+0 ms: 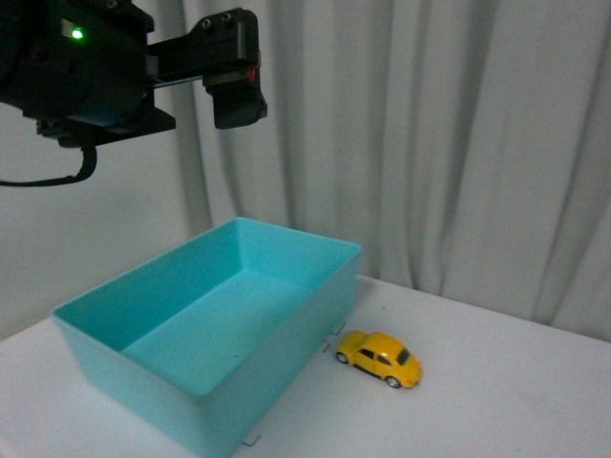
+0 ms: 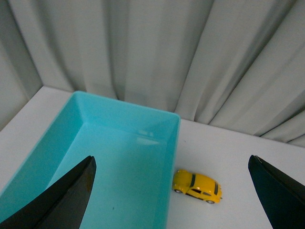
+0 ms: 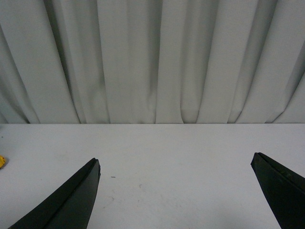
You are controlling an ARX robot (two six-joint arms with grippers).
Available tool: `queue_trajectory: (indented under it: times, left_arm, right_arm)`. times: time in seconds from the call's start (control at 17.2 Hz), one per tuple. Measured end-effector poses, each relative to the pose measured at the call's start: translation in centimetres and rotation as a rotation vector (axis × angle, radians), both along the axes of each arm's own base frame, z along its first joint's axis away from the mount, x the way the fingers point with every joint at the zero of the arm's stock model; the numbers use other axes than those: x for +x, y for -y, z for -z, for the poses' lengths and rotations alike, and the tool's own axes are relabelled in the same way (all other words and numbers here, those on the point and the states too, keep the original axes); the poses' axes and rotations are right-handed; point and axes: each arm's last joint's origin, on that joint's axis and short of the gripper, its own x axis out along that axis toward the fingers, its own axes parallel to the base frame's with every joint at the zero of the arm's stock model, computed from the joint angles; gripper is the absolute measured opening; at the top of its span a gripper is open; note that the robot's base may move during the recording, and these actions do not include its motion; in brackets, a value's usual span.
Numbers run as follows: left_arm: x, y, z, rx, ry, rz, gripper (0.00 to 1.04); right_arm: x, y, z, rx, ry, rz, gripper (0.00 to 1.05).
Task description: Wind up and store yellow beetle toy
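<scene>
The yellow beetle toy (image 1: 379, 358) stands on its wheels on the white table, just off the right side wall of a teal bin (image 1: 286, 243). My left gripper (image 1: 239, 105) hangs high above the bin's near part, open and empty. In the left wrist view the beetle toy (image 2: 197, 186) lies far below, between the spread fingers of the left gripper (image 2: 170, 160). My right gripper (image 3: 175, 157) is open over bare table with nothing between its fingers. A yellow sliver of the beetle toy (image 3: 2, 161) shows at the edge of that view. The right arm is out of the front view.
The teal bin (image 2: 119, 181) is deep, rectangular and holds nothing. Grey curtains (image 1: 430, 143) hang close behind the table (image 1: 516, 382). Bare table surface stretches to the right of the toy.
</scene>
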Motion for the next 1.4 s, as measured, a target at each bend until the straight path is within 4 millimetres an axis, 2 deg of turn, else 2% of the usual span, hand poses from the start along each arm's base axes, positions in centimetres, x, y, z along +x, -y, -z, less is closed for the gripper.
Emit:
queue_trajectory:
  times: [0.12,0.29,0.41,0.52,0.64,0.87,0.99,1.22,1.4]
  left_arm:
    - [6.5,2.2,-1.4,0.119,-0.033,0.166,0.98]
    - [11.4,5.2,-1.3,0.273,-0.082,0.365,0.98]
    - [14.1,7.1,0.3,0.441,-0.166,0.532,0.98]
    - [15.5,7.6,1.5,0.571,-0.232,0.664,0.98]
    - [17.0,7.6,2.8,0.772,-0.326,0.83,0.98]
    - [18.6,7.9,6.4,1.104,-0.504,1.148,0.98]
    - [19.2,8.3,7.6,1.212,-0.547,1.233,0.98]
    - [20.1,10.2,10.3,1.324,-0.622,1.408,0.98]
    - [20.3,10.9,12.7,1.336,-0.711,1.481,0.98]
  right_arm:
    - [0.0,0.0,0.0,0.0,0.0,0.0,0.98]
    - [0.0,0.0,0.0,0.0,0.0,0.0,0.98]
    - [0.0,0.0,0.0,0.0,0.0,0.0,0.98]
    - [0.0,0.0,0.0,0.0,0.0,0.0,0.98]
    - [0.0,0.0,0.0,0.0,0.0,0.0,0.98]
    - [0.0,0.0,0.0,0.0,0.0,0.0,0.98]
    - [0.0,0.0,0.0,0.0,0.0,0.0,0.98]
    - [0.0,0.0,0.0,0.0,0.0,0.0,0.98]
    - [0.0,0.0,0.0,0.0,0.0,0.0,0.98]
